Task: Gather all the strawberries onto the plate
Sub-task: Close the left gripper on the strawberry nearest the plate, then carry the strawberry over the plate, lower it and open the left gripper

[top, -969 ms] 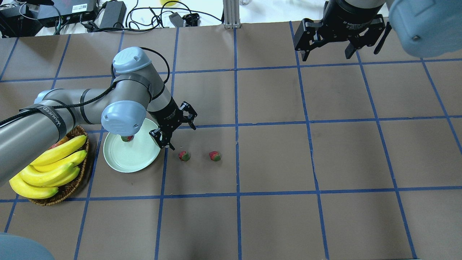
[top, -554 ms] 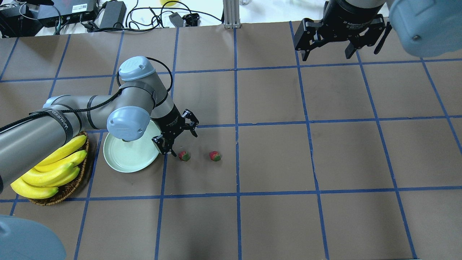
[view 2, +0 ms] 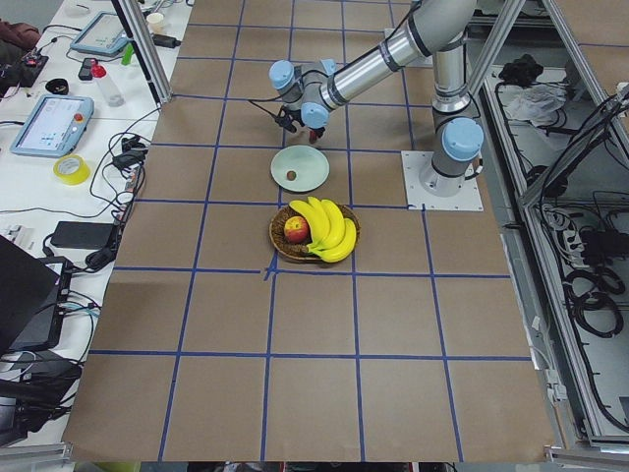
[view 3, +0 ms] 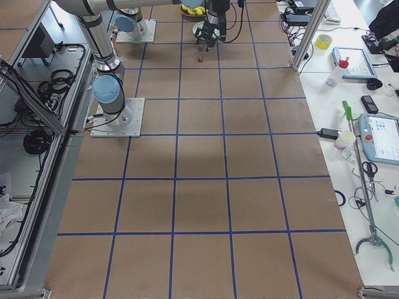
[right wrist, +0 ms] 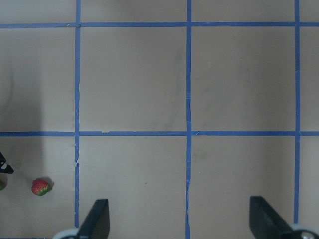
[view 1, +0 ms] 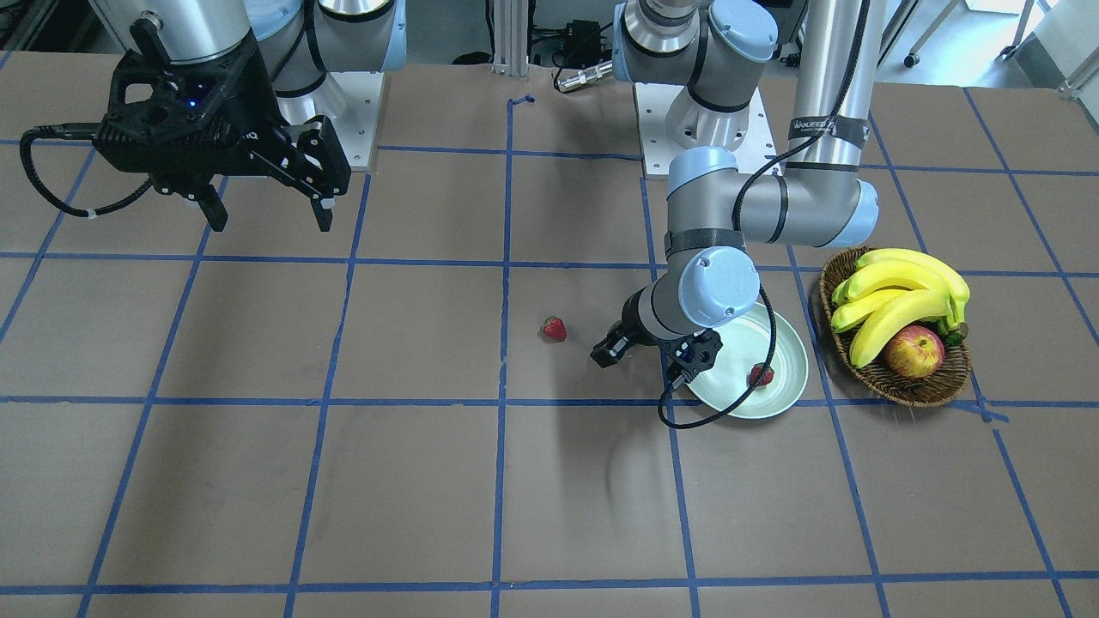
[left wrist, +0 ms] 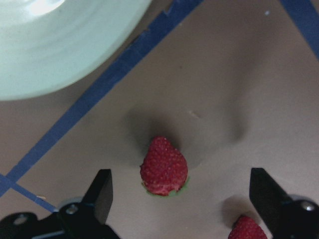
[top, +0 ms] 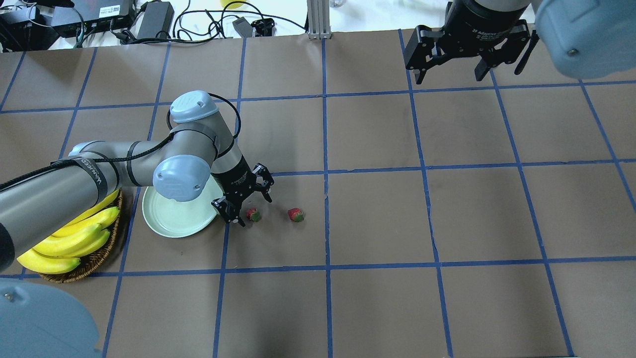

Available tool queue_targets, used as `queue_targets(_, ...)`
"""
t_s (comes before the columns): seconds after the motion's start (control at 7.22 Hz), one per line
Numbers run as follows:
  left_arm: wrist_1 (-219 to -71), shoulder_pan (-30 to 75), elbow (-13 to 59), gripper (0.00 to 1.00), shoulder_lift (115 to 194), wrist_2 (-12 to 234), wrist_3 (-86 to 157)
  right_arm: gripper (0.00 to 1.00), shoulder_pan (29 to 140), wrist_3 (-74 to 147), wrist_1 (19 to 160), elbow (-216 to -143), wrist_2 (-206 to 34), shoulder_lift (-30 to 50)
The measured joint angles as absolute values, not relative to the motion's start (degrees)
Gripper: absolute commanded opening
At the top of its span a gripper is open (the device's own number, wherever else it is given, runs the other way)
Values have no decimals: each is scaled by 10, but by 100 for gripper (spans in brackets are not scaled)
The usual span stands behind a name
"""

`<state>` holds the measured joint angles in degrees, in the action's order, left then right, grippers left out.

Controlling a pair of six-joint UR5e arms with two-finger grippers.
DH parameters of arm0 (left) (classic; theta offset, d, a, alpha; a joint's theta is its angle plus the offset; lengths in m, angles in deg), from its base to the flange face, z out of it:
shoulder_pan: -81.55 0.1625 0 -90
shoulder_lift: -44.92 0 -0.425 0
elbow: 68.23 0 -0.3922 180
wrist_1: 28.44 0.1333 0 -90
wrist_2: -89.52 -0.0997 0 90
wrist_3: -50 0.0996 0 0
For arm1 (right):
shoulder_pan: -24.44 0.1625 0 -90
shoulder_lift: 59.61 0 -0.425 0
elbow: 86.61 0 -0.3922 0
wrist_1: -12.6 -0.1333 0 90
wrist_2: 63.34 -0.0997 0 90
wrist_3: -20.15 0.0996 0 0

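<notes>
Three strawberries show. One lies on the pale green plate (view 1: 786, 390), seen in the front view (view 1: 761, 375); my arm hides it in the overhead view. The second strawberry (top: 254, 215) lies on the table just right of the plate (top: 169, 221). My left gripper (top: 251, 209) is open and low over it, and in the left wrist view that berry (left wrist: 164, 168) sits between the two fingers without touching them. The third strawberry (top: 296, 215) lies further right, apart. My right gripper (top: 449, 77) is open and empty, high over the far right of the table.
A brown wicker basket (top: 99, 261) with bananas (top: 64, 238) and an apple (view 1: 913, 352) stands left of the plate. Cables and power boxes (top: 149, 20) lie beyond the table's far edge. Blue tape lines mark a grid on the brown table.
My left gripper has moved off the plate's rim, right and down, and now straddles the nearer strawberry. The arm now covers the berry on the plate in the overhead view. The right arm has not moved.
</notes>
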<state>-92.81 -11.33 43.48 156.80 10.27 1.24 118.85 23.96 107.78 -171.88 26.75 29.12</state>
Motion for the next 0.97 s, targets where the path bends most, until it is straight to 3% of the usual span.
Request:
queue_targets(0.14,-928,-113,434,0,1569,103,13,100,1189,239,1078,-1719,267,291)
queue_targets(0.69,-921,-113,427,0,1563,104,15,100,1189,239,1078,-1719,267,292)
queue_targets(0.97,-963,-112,366,0,1551,85,30,100,1188,239,1077,-1719,267,292)
